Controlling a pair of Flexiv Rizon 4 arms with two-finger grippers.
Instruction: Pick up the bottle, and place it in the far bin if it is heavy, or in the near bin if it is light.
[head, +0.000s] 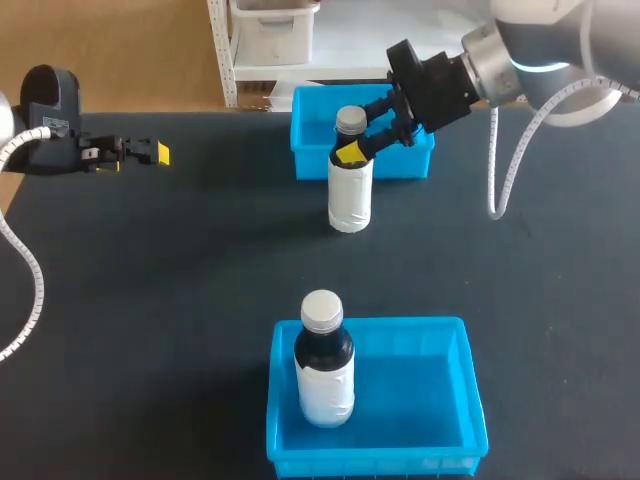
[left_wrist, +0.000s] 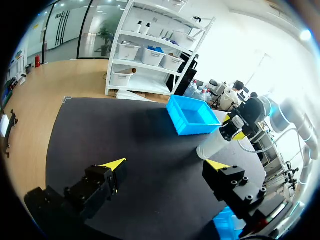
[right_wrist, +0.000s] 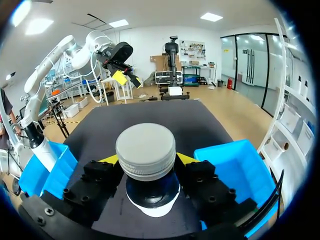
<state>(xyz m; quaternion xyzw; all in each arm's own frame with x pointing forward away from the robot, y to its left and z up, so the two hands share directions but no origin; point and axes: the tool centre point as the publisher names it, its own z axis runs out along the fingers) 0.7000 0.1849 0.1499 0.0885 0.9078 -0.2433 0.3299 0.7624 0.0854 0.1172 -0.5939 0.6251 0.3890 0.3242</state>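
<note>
A dark bottle (head: 350, 195) with a white label and grey cap (right_wrist: 146, 150) stands upright on the black table just in front of the far blue bin (head: 310, 150). My right gripper (head: 350, 142) comes in from the right and sits around the bottle's neck under the cap; the cap hides whether it touches. In the right wrist view the gripper (right_wrist: 148, 160) straddles the bottle, with the far bin (right_wrist: 235, 160) beside it. My left gripper (head: 150, 152) hovers at the table's left side, open and empty (left_wrist: 167, 162), far from the bottle (left_wrist: 212, 145).
The near blue bin (head: 465, 380) stands at the table's front and holds a second, similar bottle (head: 323, 370) against its left wall. The far bin (left_wrist: 192, 117) has nothing visible inside. A white cable (head: 500, 170) hangs from my right arm.
</note>
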